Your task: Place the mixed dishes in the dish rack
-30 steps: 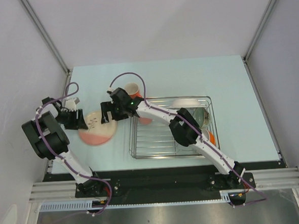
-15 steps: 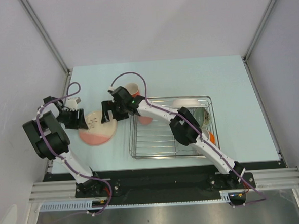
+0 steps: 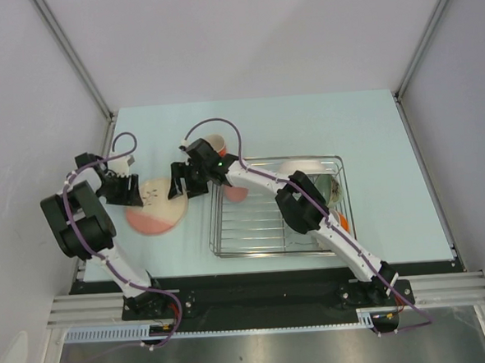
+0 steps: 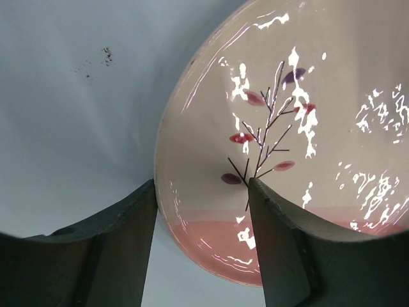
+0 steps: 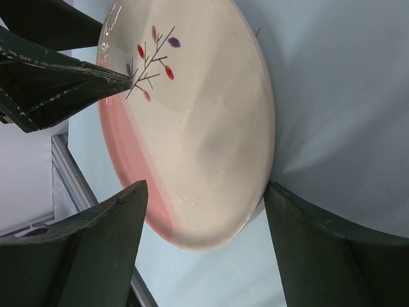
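Left fingers part open around the rim of the cream-pink leaf-motif plate. One finger lies on the painted face beside the twig; the other sits outside the rim. Plate lies flat on the tabletop, with shadow under the edge nearest the right fingers. Those are spread wide, straddling that opposite rim. One tip is just beside it; contact unclear. Dish rack stands to the right of the right fingers, near the plate but apart from it.
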`<state>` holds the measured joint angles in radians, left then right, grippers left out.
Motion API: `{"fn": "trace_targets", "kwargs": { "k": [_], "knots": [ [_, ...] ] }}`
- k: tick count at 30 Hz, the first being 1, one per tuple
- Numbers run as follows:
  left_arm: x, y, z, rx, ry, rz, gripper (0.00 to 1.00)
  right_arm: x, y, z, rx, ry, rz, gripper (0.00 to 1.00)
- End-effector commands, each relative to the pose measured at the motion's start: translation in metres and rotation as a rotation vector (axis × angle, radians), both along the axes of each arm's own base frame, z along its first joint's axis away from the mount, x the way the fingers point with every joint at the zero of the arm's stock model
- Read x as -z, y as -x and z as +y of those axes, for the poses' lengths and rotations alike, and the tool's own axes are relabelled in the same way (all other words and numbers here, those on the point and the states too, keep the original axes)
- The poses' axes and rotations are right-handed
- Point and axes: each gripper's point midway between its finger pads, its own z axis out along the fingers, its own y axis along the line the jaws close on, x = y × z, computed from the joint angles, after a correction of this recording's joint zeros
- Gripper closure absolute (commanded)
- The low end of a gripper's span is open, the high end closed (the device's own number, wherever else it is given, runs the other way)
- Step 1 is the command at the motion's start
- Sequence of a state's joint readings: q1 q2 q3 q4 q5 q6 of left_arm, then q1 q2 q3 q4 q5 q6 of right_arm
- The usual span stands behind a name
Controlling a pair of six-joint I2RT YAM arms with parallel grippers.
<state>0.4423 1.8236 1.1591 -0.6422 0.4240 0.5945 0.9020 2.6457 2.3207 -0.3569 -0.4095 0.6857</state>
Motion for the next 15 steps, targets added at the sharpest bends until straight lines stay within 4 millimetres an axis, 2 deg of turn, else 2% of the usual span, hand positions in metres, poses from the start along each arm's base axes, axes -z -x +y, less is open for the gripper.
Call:
{"fn": "trace_targets", "kwargs": {
  "k": [1, 4, 12, 15],
  "knots": [
    [0.001, 0.026, -0.072, 0.072, 0.248, 0.081, 0.38, -0.005, 0.049, 0.036, -0.135, -0.112, 0.046, 0.22],
    [-0.002, 0.029, -0.084, 0.084, 0.275, 0.077, 0.38, -0.009, 0.049, 0.039, -0.136, -0.117, 0.03, 0.21],
    [0.005, 0.046, -0.111, 0.093, 0.364, 0.128, 0.39, -0.027, 0.046, 0.045, -0.13, -0.146, -0.015, 0.2],
    [0.002, 0.05, -0.122, 0.092, 0.417, 0.132, 0.39, -0.026, 0.047, 0.046, -0.133, -0.151, -0.004, 0.2]
  ]
}}
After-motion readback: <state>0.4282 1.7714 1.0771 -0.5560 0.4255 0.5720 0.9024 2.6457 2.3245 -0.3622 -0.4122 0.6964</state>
